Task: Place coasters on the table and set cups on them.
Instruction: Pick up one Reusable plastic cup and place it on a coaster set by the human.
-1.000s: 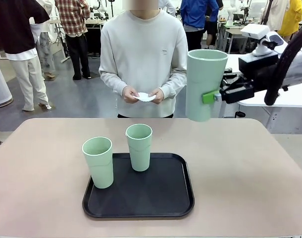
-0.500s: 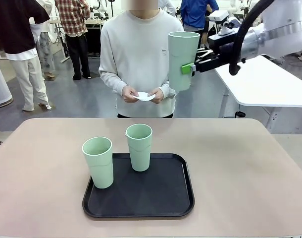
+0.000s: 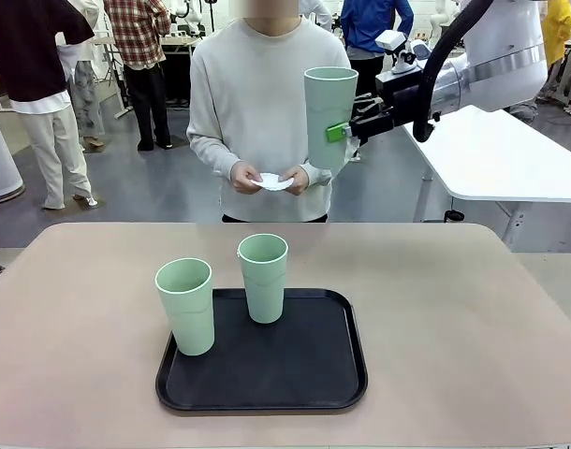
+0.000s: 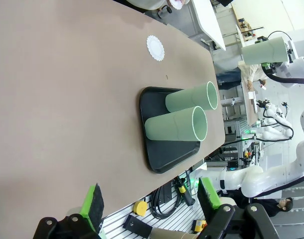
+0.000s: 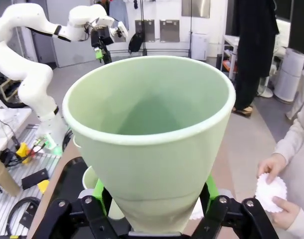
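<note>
the right pincer [image 3: 340, 132] is clamped on a green cup [image 3: 329, 112], with its pads pressed to either side of the lower wall. it holds the cup upright, high in the air toward the far edge of the surface [image 3: 473, 318], level with the person's chest. the left pincer [image 4: 149, 199] hangs wide open by the near edge with nothing between its pads.

a second cup [image 3: 185, 306] and a third cup [image 3: 264, 278] stand on a black tray [image 3: 314, 374] near the middle of the near edge. one coaster [image 4: 155, 48] lies flat on the bare surface between the tray and the far edge. the person's hands [image 3: 246, 177] hold more coasters [image 3: 276, 181] just beyond that edge.

the step in hand looks like bringing the lifted cup down onto the coaster that is laid out. to do it well:

- keep the cup plumb the whole way.
- bring it over the coaster before dropping height, so it comes down straight and does not slide in from the side. the paper is light and a sideways nudge would likely push or crumple it.
- stay clear of the person's hands and of the third cup's rim on the way.
- centre the base so the lace edge shows all round.
- let go only once the base sits flat, then back the pads off level so they don't tip the tall cup.
</note>
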Tool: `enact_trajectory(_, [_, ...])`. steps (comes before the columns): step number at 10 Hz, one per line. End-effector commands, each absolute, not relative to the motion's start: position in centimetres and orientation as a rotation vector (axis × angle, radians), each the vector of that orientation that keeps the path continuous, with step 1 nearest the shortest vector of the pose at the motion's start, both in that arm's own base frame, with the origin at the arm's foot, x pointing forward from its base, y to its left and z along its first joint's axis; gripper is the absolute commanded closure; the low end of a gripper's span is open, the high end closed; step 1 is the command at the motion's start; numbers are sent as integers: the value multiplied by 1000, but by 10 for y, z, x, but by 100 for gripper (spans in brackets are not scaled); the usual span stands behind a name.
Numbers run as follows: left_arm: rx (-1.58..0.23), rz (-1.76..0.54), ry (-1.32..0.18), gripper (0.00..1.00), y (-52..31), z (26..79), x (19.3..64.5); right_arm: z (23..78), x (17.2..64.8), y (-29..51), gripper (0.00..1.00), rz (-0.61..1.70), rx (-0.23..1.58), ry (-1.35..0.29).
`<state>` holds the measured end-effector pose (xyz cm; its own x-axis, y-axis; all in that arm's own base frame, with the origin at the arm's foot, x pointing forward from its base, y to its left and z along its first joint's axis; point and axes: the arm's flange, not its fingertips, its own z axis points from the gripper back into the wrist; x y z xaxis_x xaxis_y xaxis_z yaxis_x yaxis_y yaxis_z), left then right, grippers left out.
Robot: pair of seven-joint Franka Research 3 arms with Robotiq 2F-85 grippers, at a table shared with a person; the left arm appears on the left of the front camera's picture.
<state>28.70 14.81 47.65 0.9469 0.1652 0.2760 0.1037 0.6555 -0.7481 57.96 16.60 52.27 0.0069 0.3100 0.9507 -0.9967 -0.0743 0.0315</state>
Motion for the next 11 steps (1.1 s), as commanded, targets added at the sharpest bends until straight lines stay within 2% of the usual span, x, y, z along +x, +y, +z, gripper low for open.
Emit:
enact_trajectory(1, [-873,40,-348,0,147,476,289,529,575,159,17,1389,1063,-913])
enact_trajectory(5, [-873,40,-348,0,147,476,289,525,578,161,17,1387,1051,-919])
enact_trajectory(7, [-873,40,-348,0,147,476,289,510,610,174,17,1457,1185,-944])
enact_trajectory(11, [-873,40,-348,0,147,476,289,473,673,228,17,1562,1235,-893])
